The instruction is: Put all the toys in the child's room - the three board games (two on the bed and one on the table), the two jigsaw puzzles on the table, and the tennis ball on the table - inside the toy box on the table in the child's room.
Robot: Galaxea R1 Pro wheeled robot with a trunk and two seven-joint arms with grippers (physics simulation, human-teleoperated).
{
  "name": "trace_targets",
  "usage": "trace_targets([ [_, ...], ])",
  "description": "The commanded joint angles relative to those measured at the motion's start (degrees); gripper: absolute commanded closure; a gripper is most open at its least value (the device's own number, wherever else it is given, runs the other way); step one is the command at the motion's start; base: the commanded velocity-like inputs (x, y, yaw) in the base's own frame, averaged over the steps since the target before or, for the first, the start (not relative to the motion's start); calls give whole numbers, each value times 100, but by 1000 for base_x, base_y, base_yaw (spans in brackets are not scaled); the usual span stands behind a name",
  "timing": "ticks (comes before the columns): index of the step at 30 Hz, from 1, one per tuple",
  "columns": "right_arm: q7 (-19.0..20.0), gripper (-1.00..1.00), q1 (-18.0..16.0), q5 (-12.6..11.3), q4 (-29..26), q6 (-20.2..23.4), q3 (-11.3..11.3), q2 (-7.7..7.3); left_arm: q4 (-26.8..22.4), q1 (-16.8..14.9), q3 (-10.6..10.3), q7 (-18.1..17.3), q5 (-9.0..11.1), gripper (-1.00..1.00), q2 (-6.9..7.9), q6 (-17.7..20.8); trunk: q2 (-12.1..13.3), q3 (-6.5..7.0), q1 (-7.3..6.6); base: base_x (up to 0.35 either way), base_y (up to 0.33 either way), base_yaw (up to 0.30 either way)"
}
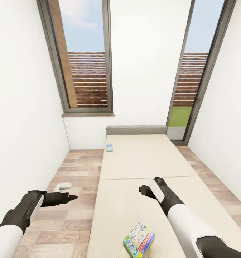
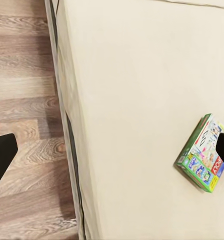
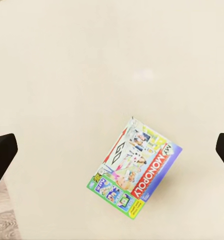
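Beige bed (image 1: 141,168) carrying Monopoly box (image 3: 135,168) near its foot, small blue box (image 1: 109,147) farther up. Right gripper (image 3: 112,150) hovering above Monopoly box, spread wide, gripping nothing; left gripper (image 2: 112,155) likewise gaping, unladen.

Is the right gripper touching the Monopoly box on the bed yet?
Apart. In the right wrist view the Monopoly box lies flat on the bed, bare mattress between it and both open fingertips.

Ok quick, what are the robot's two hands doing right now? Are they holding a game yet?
Left gripper: open, empty, over the floor beside the bed.
Right gripper: open, empty, above the bed; the Monopoly box lies untouched.
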Motion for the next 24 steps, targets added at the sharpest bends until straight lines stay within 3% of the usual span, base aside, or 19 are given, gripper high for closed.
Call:
trace_targets([
  [1, -55, -100, -4, -59, -7, 11, 29, -5, -6, -5, 18, -37, -38, -100, -11, 33, -11, -21, 2, 0, 0, 0],
  [24, -55, -100, -26, -38, -16, 0, 19, -6, 3, -5, 13, -34, -49, -100, -16, 26, -11, -238, 2, 0, 0, 0],
])
